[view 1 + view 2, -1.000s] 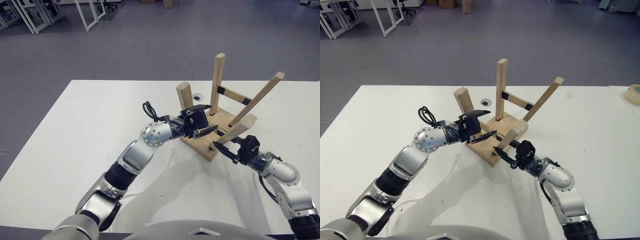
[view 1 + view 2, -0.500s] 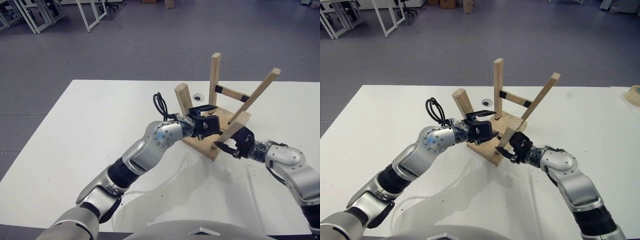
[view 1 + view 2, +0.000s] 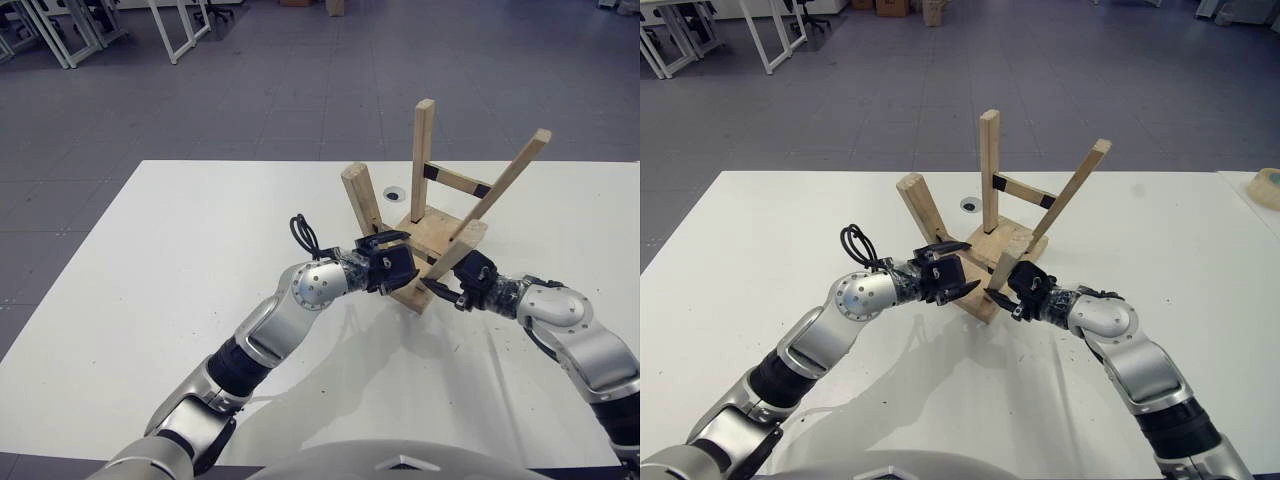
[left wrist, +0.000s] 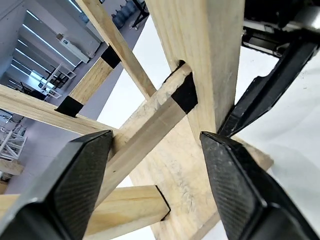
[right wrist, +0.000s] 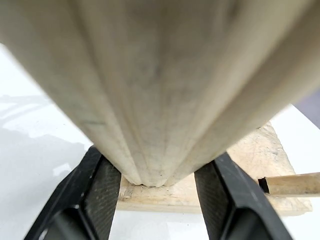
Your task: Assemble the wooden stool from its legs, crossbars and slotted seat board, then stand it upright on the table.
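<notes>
Checking the stool first: where did it sit?

— You had the stool (image 3: 432, 215) upside down on the white table (image 3: 150, 260). Its seat board (image 3: 440, 238) was lying flat. Four legs rose from the seat board, and a crossbar (image 3: 458, 182) with black-taped ends joined the upright far leg (image 3: 422, 150) to the slanted leg (image 3: 505, 190). A small round hole (image 3: 397, 191) in the table lay just behind the seat board.

And my right gripper?

— Your right gripper (image 3: 445, 292) was at the seat board's near corner. It was pinching the near leg (image 3: 458, 252) close to where that leg met the board. From the wrist, both fingers (image 5: 100, 195) pressed against the sides of the leg.

What about the left one?

— Your left gripper (image 3: 388, 268) was at the seat board's left edge, below the short left leg (image 3: 360, 198). Its fingers (image 4: 75, 185) were spread wide. The board's underside and the crossbar joints showed between them, and you could not tell whether either finger touched the wood.
</notes>
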Motion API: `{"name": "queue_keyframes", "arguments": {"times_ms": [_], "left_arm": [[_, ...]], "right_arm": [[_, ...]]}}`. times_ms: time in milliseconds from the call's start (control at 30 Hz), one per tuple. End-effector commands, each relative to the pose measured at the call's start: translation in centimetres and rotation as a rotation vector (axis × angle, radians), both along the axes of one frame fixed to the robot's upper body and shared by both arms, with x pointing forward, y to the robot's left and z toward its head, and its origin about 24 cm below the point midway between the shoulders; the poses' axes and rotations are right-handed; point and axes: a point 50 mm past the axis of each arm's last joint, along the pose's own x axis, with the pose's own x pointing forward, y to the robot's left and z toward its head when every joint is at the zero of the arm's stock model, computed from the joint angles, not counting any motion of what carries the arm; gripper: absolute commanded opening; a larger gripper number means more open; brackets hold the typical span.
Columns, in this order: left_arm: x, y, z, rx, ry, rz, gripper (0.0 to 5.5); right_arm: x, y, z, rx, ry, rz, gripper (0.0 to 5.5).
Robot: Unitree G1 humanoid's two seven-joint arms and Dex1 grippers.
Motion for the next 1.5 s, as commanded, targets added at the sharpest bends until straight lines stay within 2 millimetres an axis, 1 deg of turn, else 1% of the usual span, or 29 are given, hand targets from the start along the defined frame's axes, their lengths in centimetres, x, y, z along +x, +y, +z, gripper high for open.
{"name": "queue_keyframes", "arguments": {"times_ms": [33, 100, 133, 233, 267, 300, 367, 433, 500, 667, 733, 800, 867, 900, 967, 1000, 1033, 1067, 1100, 1167, 1200, 1267, 1333, 1400, 1467, 1500], "left_arm": [[0.6, 1.7, 7.0, -0.31, -0.292, 0.063, 3.22], [-0.1, 2.7, 9.1, -0.393, -0.416, 0.057, 3.22], [-0.4, 3.3, 10.1, -0.431, -0.467, 0.072, 3.22], [-0.3, 5.4, 12.6, -0.511, -0.632, 0.197, 3.22], [0.1, 6.2, 12.9, -0.52, -0.656, 0.253, 3.22], [0.5, 6.9, 12.7, -0.51, -0.66, 0.292, 3.22], [1.0, 7.5, 12.0, -0.494, -0.631, 0.326, 3.22], [1.2, 8.0, 11.4, -0.483, -0.61, 0.347, 3.22], [1.5, 8.8, 11.2, -0.478, -0.607, 0.386, 3.22], [2.4, 9.8, 11.4, -0.478, -0.595, 0.423, 3.22], [2.4, 10.2, 11.5, -0.479, -0.577, 0.411, 3.22], [2.4, 10.4, 11.6, -0.488, -0.547, 0.38, 3.22], [2.5, 10.8, 11.9, -0.52, -0.505, 0.344, 3.22], [2.4, 11.0, 12.2, -0.553, -0.48, 0.322, 3.22], [2.2, 11.2, 13.1, -0.613, -0.407, 0.232, 3.22], [2.0, 11.2, 13.5, -0.662, -0.328, 0.172, 3.22], [1.6, 11.3, 13.4, -0.703, -0.211, 0.1, 3.22], [1.1, 11.3, 13.2, -0.71, -0.114, 0.032, 3.22], [0.4, 11.4, 12.6, -0.69, -0.011, -0.03, 3.22], [-1.0, 11.6, 11.5, -0.619, 0.129, -0.107, 3.22], [-1.8, 11.6, 10.9, -0.606, 0.209, -0.148, 3.22], [-2.7, 11.4, 10.2, -0.595, 0.319, -0.204, 3.22], [-2.9, 11.0, 9.5, -0.595, 0.379, -0.23, 3.22], [-2.9, 10.2, 8.5, -0.588, 0.443, -0.256, 3.22], [-2.8, 9.4, 7.4, -0.577, 0.496, -0.274, 3.22], [-2.7, 9.2, 7.0, -0.574, 0.512, -0.275, 3.22]], "right_arm": [[-0.7, -1.4, -2.6, -0.11, 0.133, -0.129, 2.03], [-0.1, -0.5, -0.8, -0.019, 0.103, -0.127, 2.03], [0.1, -0.1, 0.1, 0.015, 0.093, -0.114, 2.43], [0.5, 1.2, 2.5, 0.085, 0.047, -0.086, 3.02], [0.3, 1.8, 3.2, 0.096, 0.043, -0.064, 3.26], [0.0, 2.5, 3.8, 0.108, 0.039, -0.032, 3.45], [-0.6, 3.4, 5.0, 0.125, 0.034, 0.02, 3.62], [-1.1, 3.9, 6.2, 0.154, 0.036, 0.076, 3.62], [-1.7, 5.1, 7.3, 0.246, 0.087, 0.177, 3.62], [-0.9, 7.6, 9.6, 0.444, 0.17, 0.275, 3.62], [-0.4, 7.7, 10.3, 0.435, 0.161, 0.282, 3.62], [-0.1, 6.9, 11.3, 0.411, 0.129, 0.26, 3.62], [-0.6, 6.3, 12.6, 0.412, 0.1, 0.255, 3.62], [-0.8, 6.2, 13.4, 0.424, 0.08, 0.265, 3.62], [-0.5, 6.1, 16.0, 0.465, 0.003, 0.279, 3.62], [-0.2, 5.7, 17.6, 0.486, -0.037, 0.278, 3.62], [0.3, 4.9, 19.0, 0.507, -0.07, 0.266, 3.62], [0.8, 4.1, 20.0, 0.517, -0.089, 0.251, 3.62], [1.3, 2.7, 20.4, 0.5, -0.102, 0.225, 3.62], [2.5, -0.4, 20.2, 0.438, -0.107, 0.159, 3.62], [3.2, -2.3, 20.0, 0.406, -0.104, 0.124, 3.62], [4.3, -5.2, 19.7, 0.376, -0.105, 0.078, 3.62], [5.0, -7.6, 19.7, 0.372, -0.114, 0.038, 3.62], [5.8, -10.0, 19.5, 0.364, -0.125, -0.025, 3.62], [6.3, -11.8, 19.0, 0.336, -0.123, -0.071, 3.62], [6.4, -12.3, 18.8, 0.327, -0.117, -0.076, 3.62]]}}
